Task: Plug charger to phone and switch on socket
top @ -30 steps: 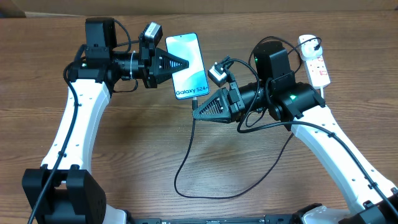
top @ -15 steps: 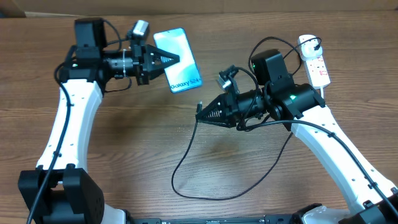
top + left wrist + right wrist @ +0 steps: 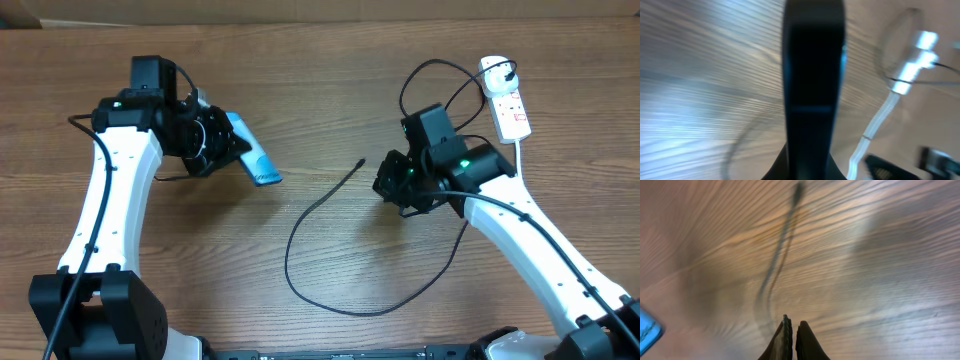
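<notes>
My left gripper [image 3: 232, 148]: clamped on phone [image 3: 262, 170], tilted edge-up. My right gripper [image 3: 792, 326]: closed, empty; charger [image 3: 345, 177] tip ahead on desk [image 3: 330, 90]. Step: moving arms apart. Next, likely: open, grasp tip.

I could not read any words. The phone [image 3: 252, 155], left of the middle, showed me its face at a slant. The socket [image 3: 506, 100], upper right, had red marks too small to read.
</notes>
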{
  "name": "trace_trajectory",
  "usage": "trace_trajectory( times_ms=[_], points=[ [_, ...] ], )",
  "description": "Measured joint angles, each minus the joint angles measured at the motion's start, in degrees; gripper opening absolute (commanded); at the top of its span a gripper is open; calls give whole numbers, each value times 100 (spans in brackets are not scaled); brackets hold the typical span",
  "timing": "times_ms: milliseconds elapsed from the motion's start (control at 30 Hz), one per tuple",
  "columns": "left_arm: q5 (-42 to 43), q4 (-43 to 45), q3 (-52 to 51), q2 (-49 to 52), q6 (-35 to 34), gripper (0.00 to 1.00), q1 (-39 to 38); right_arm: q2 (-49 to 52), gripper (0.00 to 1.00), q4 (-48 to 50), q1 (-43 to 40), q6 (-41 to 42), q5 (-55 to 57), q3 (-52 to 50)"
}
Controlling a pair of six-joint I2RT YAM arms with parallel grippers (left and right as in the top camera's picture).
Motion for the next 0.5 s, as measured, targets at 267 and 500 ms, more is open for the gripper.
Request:
trace_trajectory(
  times_ms=[267,500],
  points=[
    [-1488,-107,0,0,125,4,-645,564,7,782,0,411,424,-855],
    [-2531,-96,-39,0,-57,4,-1038,907,55,1663,0,271,-87,-922]
  ],
)
